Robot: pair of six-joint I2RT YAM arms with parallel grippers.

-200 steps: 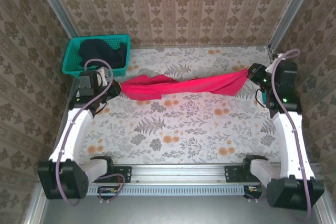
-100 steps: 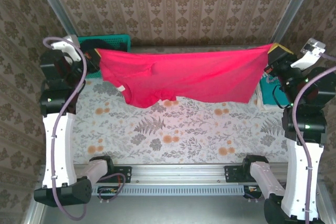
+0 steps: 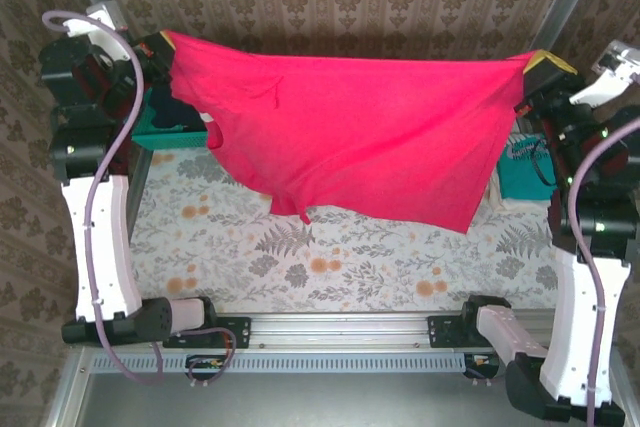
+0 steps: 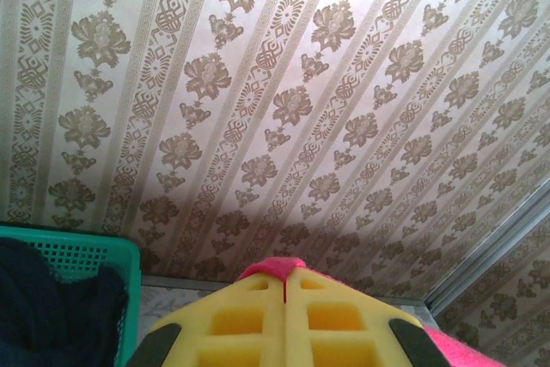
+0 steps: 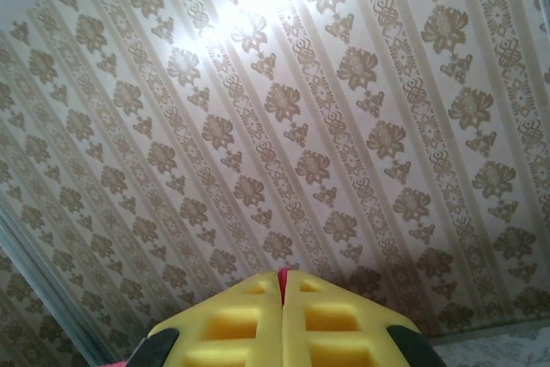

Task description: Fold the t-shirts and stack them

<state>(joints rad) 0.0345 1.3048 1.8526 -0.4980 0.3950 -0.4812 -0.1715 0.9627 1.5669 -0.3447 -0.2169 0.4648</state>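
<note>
Both arms are standing tall at the upper corners. The left gripper [image 3: 163, 43] and right gripper [image 3: 538, 59] are clamping shut on the shirt [image 3: 350, 137], spreading it.

red-pink tee [image 3: 350, 137] spread wide mid-air, teal tee [image 3: 517, 173] far R

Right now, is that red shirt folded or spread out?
Spread out: the red shirt hangs unfolded above the table, stretched between the left gripper and right gripper, each shut on one end.
</note>
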